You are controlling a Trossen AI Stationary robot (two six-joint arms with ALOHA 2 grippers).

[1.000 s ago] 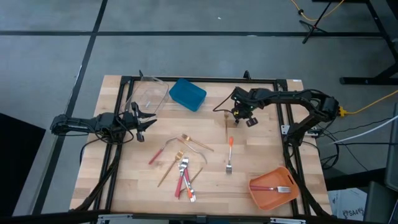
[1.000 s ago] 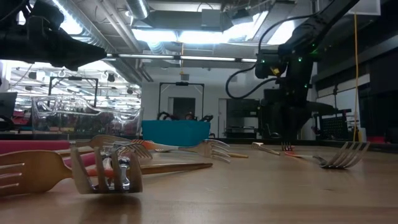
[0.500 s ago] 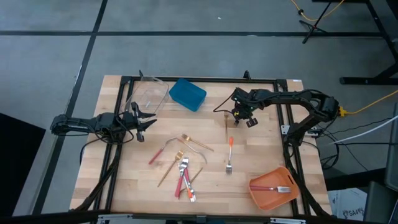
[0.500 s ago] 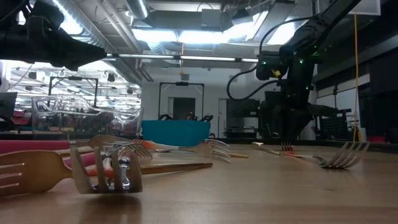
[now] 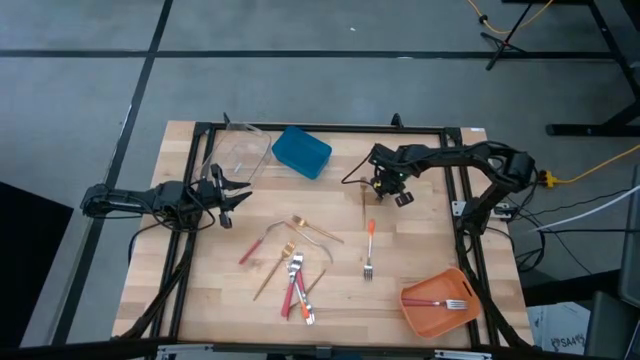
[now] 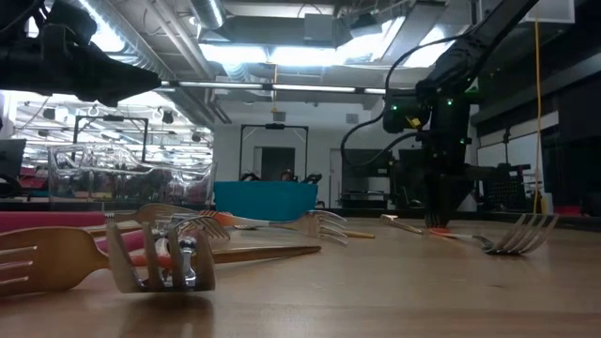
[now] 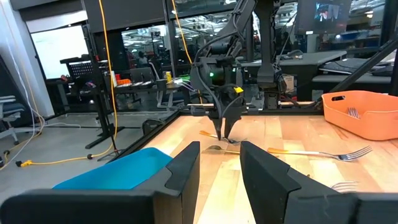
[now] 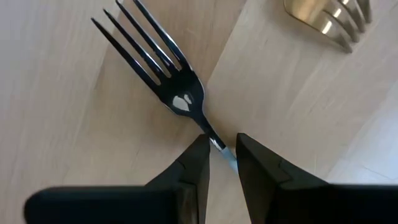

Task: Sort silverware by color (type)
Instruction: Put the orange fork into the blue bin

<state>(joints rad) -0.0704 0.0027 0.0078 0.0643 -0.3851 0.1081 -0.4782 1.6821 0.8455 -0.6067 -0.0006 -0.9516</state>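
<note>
While the left claw [image 5: 228, 195] waits parted and empty at the table's [image 5: 420, 240] left edge, the overhead view puts the right claw [image 5: 385, 188] nose-down at the far right centre, directly over a slim gold utensil [image 5: 363, 200] whose long axis runs toward the near edge; neither arm is clearly the nearer one. Just on the near side of it lies the orange-handled fork [image 5: 369, 247], the mixed pile [image 5: 293, 272] sits centre, and one red-handled fork [image 5: 440, 302] already rests in the orange bin [image 5: 411, 312]. Down at table level, the right claw [image 6: 439, 214] hangs vertical, tips at the wood; half a second ago it stood a touch farther left and looked higher. From the left wrist, that claw [image 7: 224, 129] points straight down beside the blue bin [image 7: 118, 171]. Right wrist now: fingers [image 8: 193, 163] nearly closed astride the neck of a fork [image 8: 163, 78], tines pointing away, but I judge it is only straddling the neck, not pinching it.
</note>
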